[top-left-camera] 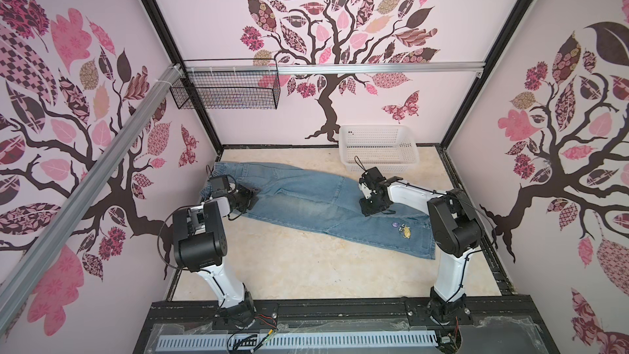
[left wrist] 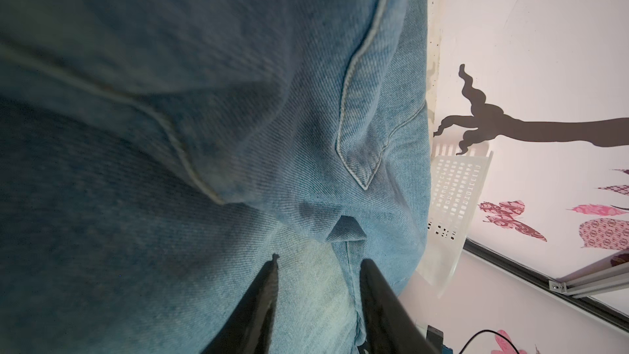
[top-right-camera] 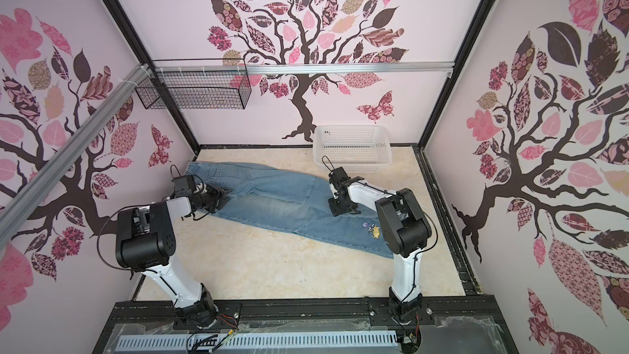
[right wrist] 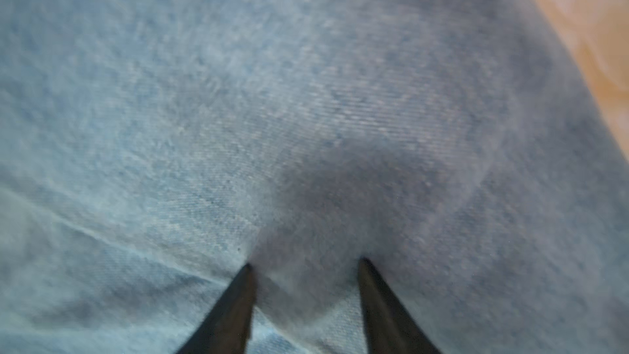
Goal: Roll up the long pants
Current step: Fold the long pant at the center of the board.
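The long pants point(top-left-camera: 306, 199) point(top-right-camera: 272, 195) lie flat and unrolled across the table, waistband at the back left, leg hems at the front right. My left gripper point(top-left-camera: 250, 195) point(top-right-camera: 223, 195) is low over the seat area near the waist. In the left wrist view its jaws point(left wrist: 320, 260) stand apart with flat denim point(left wrist: 204, 131) and a back pocket ahead of them. My right gripper point(top-left-camera: 371, 209) point(top-right-camera: 340, 211) points down onto the legs' middle. In the right wrist view it point(right wrist: 306, 263) is open, both tips touching the denim point(right wrist: 306, 97), which dimples between them.
A white plastic basket point(top-left-camera: 379, 146) stands at the back right, close behind the right wrist. A black wire basket point(top-left-camera: 228, 88) hangs on the back wall rail. A small embroidered patch point(top-left-camera: 405, 231) marks the leg near its hem. Bare beige tabletop point(top-left-camera: 289, 267) lies in front.
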Controlling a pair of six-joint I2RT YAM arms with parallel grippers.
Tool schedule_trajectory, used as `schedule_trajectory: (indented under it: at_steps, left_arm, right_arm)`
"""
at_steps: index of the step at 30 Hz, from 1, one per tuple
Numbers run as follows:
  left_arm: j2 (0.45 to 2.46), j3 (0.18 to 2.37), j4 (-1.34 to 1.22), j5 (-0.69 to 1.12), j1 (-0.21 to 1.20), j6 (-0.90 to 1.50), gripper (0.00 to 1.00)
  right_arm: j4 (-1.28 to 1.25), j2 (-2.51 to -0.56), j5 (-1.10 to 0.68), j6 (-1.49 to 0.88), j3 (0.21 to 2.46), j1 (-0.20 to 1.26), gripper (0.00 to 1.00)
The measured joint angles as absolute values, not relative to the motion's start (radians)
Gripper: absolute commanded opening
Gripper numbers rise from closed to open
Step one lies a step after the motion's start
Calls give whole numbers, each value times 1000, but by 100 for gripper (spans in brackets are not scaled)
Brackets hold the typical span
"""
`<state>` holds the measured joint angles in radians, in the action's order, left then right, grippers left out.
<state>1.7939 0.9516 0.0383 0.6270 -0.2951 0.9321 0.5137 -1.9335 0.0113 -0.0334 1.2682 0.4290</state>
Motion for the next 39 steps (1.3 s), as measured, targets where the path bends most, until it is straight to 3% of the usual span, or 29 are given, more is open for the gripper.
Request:
schedule_trajectory:
  at_steps: [1,2,8,10,11,12,26,39]
  left_arm:
    - [1794,951,39,628,-299,933,43]
    - [1794,951,38,630,-303,932,43]
    - [1789,947,38,633,-331,931,43]
    - [1782,938,39,633,-343,931,42]
    - [1779,933,38,633,-348,931,42]
    - [1777,928,38,633,-355,931,42]
    - [1742,907,42,633,-392,936,42]
    - [1799,918,47,588,-590,973,43]
  right_arm:
    - [514,-1938,18,-33,1271,429,3]
    - [515,-1941,31,-34,1273,430,0]
    - [517,-1923,30,-51,1263,430,0]
    - [519,-1892,19,-56,1246,430,10]
    - [522,-1875,12,-59,1240,430,9]
    - [530,-1856,7,-56,1237,430,0]
    - [596,-1787,-31,-83,1225,447,0]
    - [775,-1541,-141,-117,1210,492,0]
